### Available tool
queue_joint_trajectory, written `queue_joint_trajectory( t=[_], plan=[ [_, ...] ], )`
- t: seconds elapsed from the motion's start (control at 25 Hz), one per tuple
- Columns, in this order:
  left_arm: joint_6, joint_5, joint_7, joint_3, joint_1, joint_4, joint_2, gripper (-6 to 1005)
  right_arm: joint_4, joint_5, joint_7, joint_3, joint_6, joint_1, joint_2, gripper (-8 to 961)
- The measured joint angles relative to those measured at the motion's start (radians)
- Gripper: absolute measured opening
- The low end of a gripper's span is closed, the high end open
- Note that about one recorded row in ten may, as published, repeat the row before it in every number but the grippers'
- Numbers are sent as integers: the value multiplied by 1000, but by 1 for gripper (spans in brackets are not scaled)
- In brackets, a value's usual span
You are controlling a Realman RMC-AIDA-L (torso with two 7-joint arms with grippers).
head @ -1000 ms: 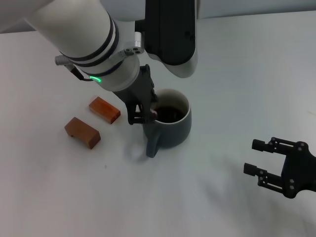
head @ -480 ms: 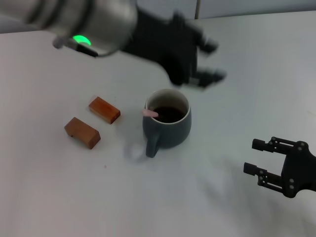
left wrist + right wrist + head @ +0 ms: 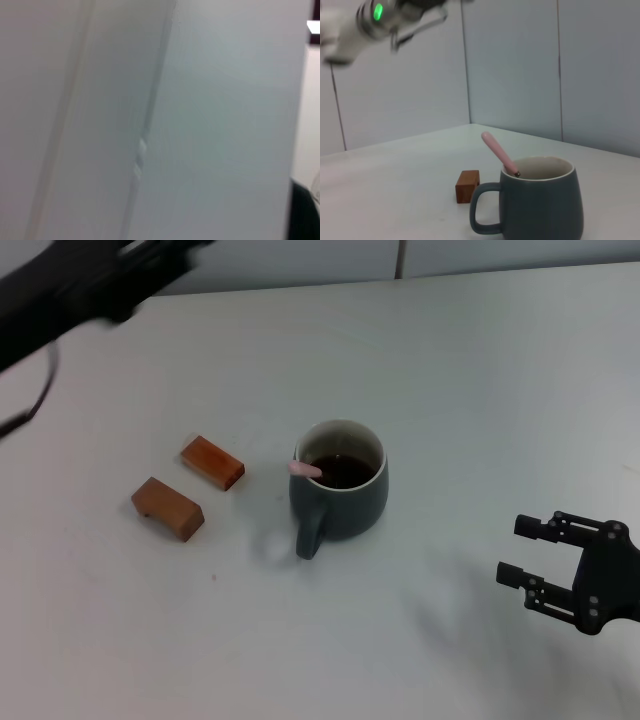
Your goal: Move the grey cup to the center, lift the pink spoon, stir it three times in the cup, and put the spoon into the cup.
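The grey cup (image 3: 345, 502) stands upright near the middle of the white table, its handle toward me. The pink spoon (image 3: 303, 469) stands in it, its pink handle leaning on the rim on the robot's left side. The right wrist view shows the cup (image 3: 540, 210) with the spoon (image 3: 497, 152) sticking out at a slant. My left gripper (image 3: 110, 285) is a dark blur high at the far left, well away from the cup. It also shows as a blur in the right wrist view (image 3: 415, 15). My right gripper (image 3: 512, 550) is open and empty at the near right.
Two brown wooden blocks (image 3: 212, 461) (image 3: 167, 508) lie on the table (image 3: 450, 390) left of the cup; one block (image 3: 467, 186) shows in the right wrist view. The left wrist view shows only a pale wall.
My left gripper has let go of the spoon at the cup and swung up and away to the far left. The spoon stays in the cup. The right arm has not moved.
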Motion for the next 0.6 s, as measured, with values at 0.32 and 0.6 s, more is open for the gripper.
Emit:
queue_joint_trajectory(
  t=[0.32,0.6],
  plan=[
    [214,20,567,-117,86,-402,11,642,-1,10,0,8,5,-7,1,601],
    [192,140,919,-113,180,-638,16,814,-3,10,-1,12,8,-9,2,602]
  ],
)
